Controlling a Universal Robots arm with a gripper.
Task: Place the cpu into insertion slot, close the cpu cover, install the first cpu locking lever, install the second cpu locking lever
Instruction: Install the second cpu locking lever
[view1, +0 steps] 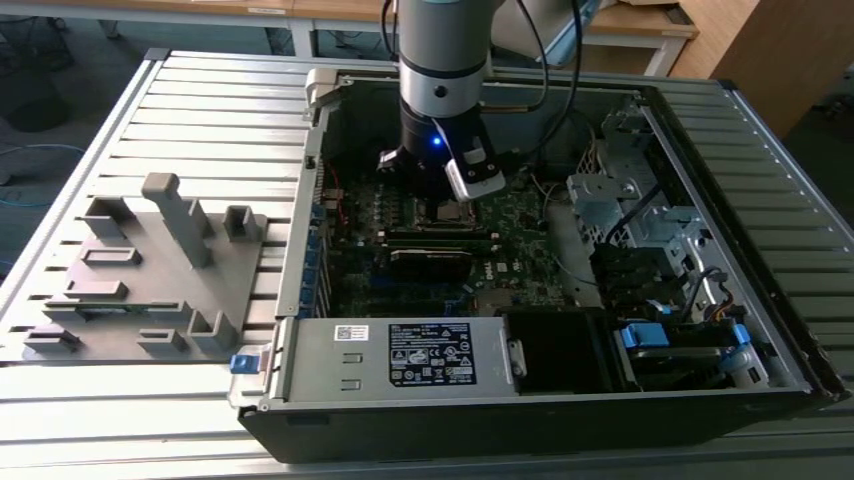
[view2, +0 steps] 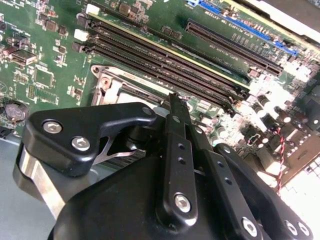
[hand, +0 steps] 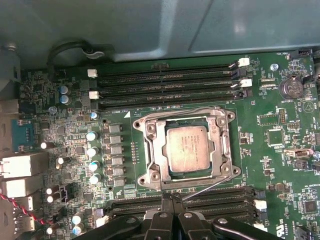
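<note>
Hangs low inside the open computer case (view1: 747, 330), with the gripper (hand: 171, 199) poised just beside the socket's near edge, above the lower bank of memory slots (hand: 220, 197). Keeps its fingers (view2: 174, 107) pressed together in both wrist views, with nothing visibly caught between them.

Finds the cpu (hand: 187, 148) lying flat and square in the insertion slot (view1: 450, 212), dull metal top facing up. Finds the cpu cover (hand: 152, 150) down over it too, framing the chip through its window (so steps 1 and 2 look done).

Looks like lever work now, most likely the first of the 2 levers. Shows 1 thin wire lever (hand: 210, 189) running slantwise from beside the fingertips toward the socket's near right corner, seemingly standing off its catch rather than tucked flat. Shows the other wire (hand: 195, 109) bent along the opposite edge of the cover, next to the upper memory slots (hand: 165, 75); hard to judge whether latched or loose.

Calls for a careful, narrow push: catching only the slim wire with the closed tips, sweeping it down and sideways under its hook, and staying off the motherboard (view1: 521, 265) and the cpu face. Risks slipping off so thin a bar, or letting it spring back if not fully hooked.
</note>
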